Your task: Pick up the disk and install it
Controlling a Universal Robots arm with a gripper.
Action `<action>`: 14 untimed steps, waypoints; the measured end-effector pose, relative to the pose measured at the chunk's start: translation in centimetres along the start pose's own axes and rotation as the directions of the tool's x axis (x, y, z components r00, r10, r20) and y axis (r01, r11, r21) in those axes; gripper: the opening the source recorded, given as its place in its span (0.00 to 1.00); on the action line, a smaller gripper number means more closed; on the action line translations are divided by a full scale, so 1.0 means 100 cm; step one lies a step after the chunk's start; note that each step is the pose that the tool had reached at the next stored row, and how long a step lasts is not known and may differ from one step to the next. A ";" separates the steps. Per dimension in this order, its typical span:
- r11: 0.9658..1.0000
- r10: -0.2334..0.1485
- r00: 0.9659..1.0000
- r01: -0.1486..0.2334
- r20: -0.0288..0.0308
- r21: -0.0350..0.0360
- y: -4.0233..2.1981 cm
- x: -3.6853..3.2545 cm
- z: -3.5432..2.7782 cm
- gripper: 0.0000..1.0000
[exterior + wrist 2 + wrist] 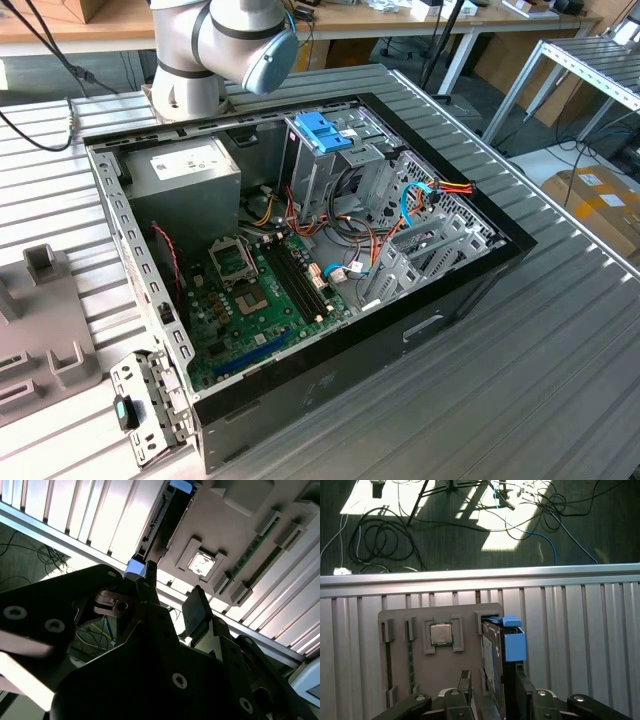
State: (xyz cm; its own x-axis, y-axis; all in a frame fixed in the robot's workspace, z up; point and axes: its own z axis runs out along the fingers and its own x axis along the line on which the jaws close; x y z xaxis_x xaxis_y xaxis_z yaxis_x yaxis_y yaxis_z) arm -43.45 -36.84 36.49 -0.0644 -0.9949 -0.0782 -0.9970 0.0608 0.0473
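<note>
Looking along the tool (492, 676) in the first wrist view, we see its two fingers (465, 680) spread apart w/ the disk (494, 652) between them: tool open, one finger each side of the disk. We see a slim gap btw one finger & the disk's labelled face; on the other side we can't tell if finger & blue carrier (515, 645) touch. Disk stands on edge in a slot of a grey holder (400, 617), carrier sticking out beyond the fingertips. In the second wrist view, tool (172, 580) w/ dark fingers (148, 577) apart, disk (167, 517) seen edge-on just beyond them, in line w/ the gap.

Holder (235, 510) contents: square pocket just beside the disk slot holds a CPU chip (441, 634) (201, 563), seen in both wrist views; past that, narrow slots w/ thin boards (410, 655) on edge. Holder lies flat on the ribbed metal surface (580, 630). Beyond the surface edge, the first wrist view shows dark floor (445, 540) w/ loose cords (375, 540).

In the exterior view, holder (40, 300) sits at the exterior view's left of an open PC case (350, 375), both on the same surface (540, 380). Case holds a green mobo (250, 295), a grey PSU (185, 175), an upright metal cage (310, 175) w/ blue handle (325, 132) & bundles of coloured cables (440, 190). Robot arm (220, 45) stands at the case's far side.
</note>
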 end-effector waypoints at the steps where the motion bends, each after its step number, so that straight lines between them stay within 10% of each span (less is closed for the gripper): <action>1: 1.000 0.000 1.000 0.000 0.000 0.000 0.0000 -0.0001 0.0002 0.48; 14: 1.000 0.000 1.000 0.000 0.000 0.000 -0.0001 -0.0022 0.0049 0.48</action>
State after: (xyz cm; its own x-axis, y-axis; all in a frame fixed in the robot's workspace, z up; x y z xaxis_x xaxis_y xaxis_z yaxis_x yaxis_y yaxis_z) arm -43.45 -36.59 36.02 -0.0643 -0.9949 -0.0782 -0.9970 0.0608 0.0473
